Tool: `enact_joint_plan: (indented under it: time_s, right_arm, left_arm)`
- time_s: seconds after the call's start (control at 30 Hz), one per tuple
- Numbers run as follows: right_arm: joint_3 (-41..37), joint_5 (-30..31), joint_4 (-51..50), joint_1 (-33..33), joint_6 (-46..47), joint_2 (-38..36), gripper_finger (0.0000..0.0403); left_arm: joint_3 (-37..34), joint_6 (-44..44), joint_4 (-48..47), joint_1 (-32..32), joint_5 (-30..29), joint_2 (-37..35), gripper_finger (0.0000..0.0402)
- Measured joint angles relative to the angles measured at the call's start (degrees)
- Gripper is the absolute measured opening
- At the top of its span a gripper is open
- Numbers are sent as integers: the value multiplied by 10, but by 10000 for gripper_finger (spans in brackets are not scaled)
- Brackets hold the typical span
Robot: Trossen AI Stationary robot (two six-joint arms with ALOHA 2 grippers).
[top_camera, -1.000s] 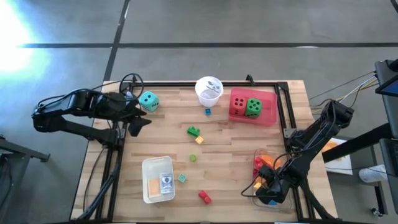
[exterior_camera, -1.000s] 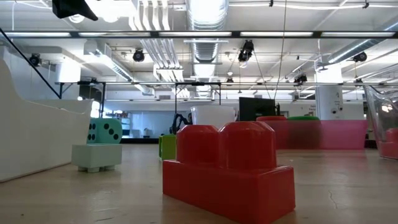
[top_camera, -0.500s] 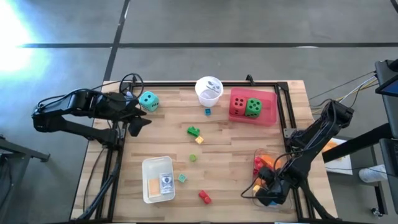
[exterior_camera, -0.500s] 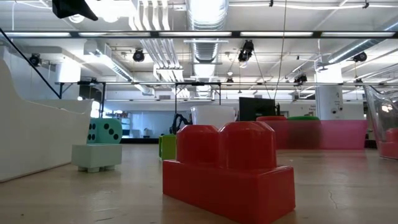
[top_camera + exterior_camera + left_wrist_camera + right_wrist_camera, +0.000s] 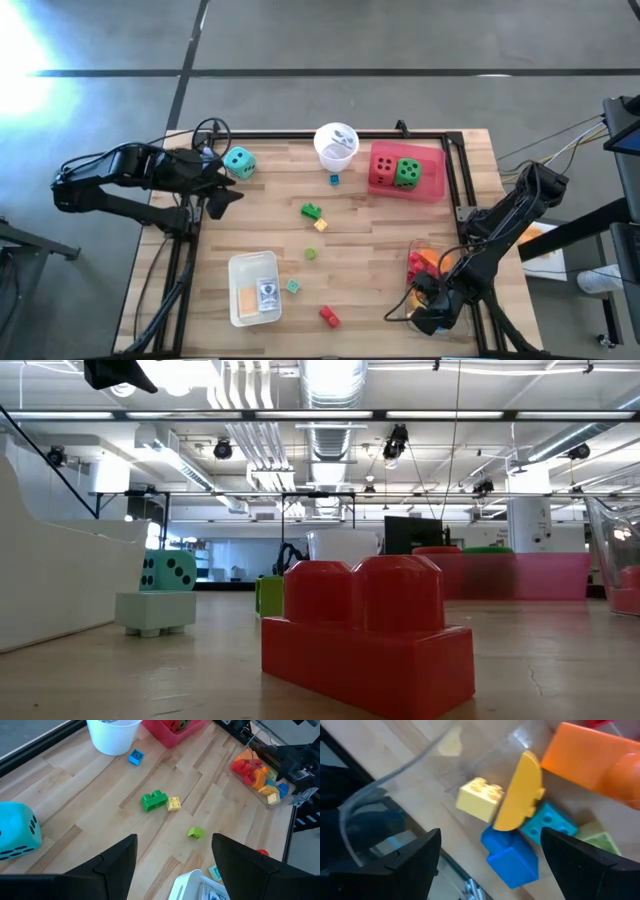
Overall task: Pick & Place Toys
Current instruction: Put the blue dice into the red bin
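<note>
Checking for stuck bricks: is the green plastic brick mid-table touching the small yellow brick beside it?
Touching. The left wrist view shows the green brick and yellow brick edge to edge, no gap.

Table: a pale wooden table [image 5: 370, 260] with a black frame along its edges is carrying everything.
Far edge: a white cup [image 5: 336, 145] is standing near the middle, a pink tray [image 5: 432, 182] is sitting to its right, and a teal die [image 5: 238, 162] is lying to its left.
Middle: a small blue brick [image 5: 334, 180] is lying just in front of the cup; a green brick [image 5: 311, 211] is touching a yellow brick [image 5: 320, 225]; a small lime brick [image 5: 311, 254] is lying nearer.
Near edge: a white tray [image 5: 238, 300] is sitting left of a small teal piece [image 5: 293, 286] and a red brick [image 5: 329, 317].
Right edge: a clear tray [image 5: 413, 247] is resting there.
</note>
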Motion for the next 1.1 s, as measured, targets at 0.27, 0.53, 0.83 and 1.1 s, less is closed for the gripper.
enact_joint_plan:
  time_s: [0.27,0.53,0.83,1.1]
  right_arm:
    - [4,0,-14,0,18,0,333]
    - [39,0,-27,0,41,0,333]
    - [135,47,-115,1,58,0,333]
    - [206,203,-186,1,24,4,333]
  left_arm:
    - [0,0,0,0,0,0,261]
    - [0,-17,-6,17,-45,23,261]
    - [1,37,-39,180,-45,134,261]
    - [4,139,-10,363,2,183,261]
